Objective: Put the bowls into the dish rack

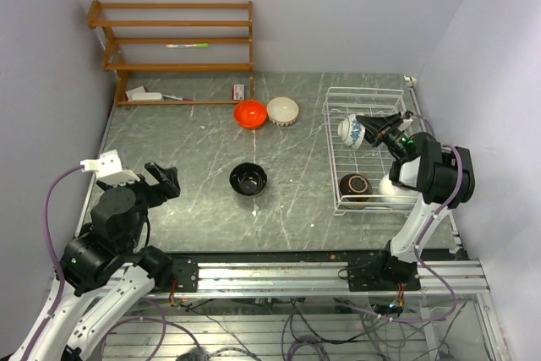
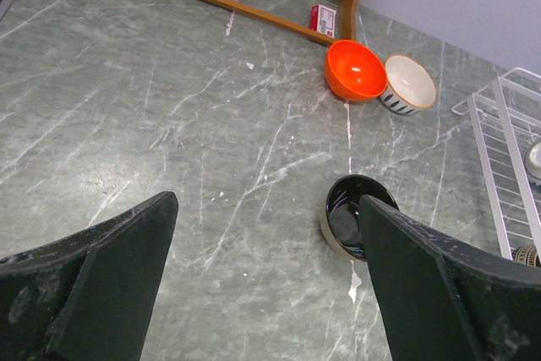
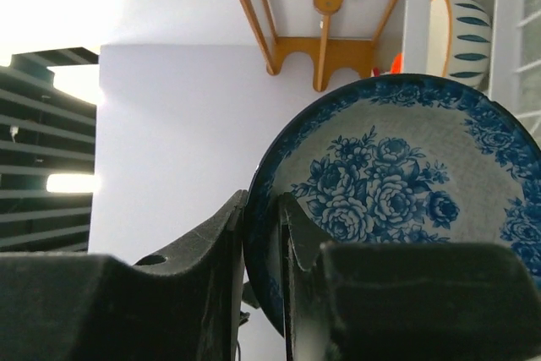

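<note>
Six bowls: orange-red, cream and glossy black on the desk, brown and white inside the one white wire dish rack, blue-floral above it, rim pinched by the right pincer. The left pincer gapes empty.

Both arms had black joints and white link shells: left arm, right arm. Each trailed looping purple-grey cables. The left wrist carried a white bracket. The fingers were matte black wedges, scuffed grey. Black bases sat on an aluminium rail.
</note>
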Controlling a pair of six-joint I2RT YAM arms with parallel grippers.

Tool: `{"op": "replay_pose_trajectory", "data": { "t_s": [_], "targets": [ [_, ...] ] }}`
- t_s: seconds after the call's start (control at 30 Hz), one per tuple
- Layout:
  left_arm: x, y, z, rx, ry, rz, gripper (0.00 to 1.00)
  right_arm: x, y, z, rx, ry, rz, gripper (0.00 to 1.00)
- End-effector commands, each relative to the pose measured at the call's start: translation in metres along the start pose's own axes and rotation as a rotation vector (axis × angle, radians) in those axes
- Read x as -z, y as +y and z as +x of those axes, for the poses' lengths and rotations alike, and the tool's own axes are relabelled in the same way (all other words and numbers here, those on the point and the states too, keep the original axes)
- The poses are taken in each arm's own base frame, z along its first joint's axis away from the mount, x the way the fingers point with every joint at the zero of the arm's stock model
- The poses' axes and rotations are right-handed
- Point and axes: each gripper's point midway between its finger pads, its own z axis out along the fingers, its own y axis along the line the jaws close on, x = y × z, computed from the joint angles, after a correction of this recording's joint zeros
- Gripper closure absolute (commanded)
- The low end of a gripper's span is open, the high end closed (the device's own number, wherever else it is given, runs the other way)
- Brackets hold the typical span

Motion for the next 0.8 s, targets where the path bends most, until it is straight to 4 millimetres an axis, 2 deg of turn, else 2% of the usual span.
{"op": "replay_pose_trajectory", "data": {
  "t_s": [0.0,0.27,0.53,0.6,0.77],
  "targets": [
    [0.002,-0.001,-0.007,0.014,-0.018,-0.003,0.01,-0.004,0.017,-0.001,0.045,-0.009,-0.103,0.8],
    [0.001,0.0,-0.007,0.012,-0.016,-0.01,0.01,-0.022,0.0,-0.001,0.01,-0.016,-0.085,0.8],
    [0.003,0.001,-0.009,0.02,-0.027,-0.008,0.01,-0.027,-0.039,-0.014,0.008,-0.075,0.089,0.78],
    [0.004,0.001,-0.009,0.022,-0.027,-0.006,0.01,-0.029,-0.035,-0.018,0.027,-0.087,0.11,0.79],
    [0.005,0.002,-0.011,0.028,-0.035,-0.003,0.01,-0.033,-0.041,-0.027,0.053,-0.095,0.199,0.77]
  ]
}}
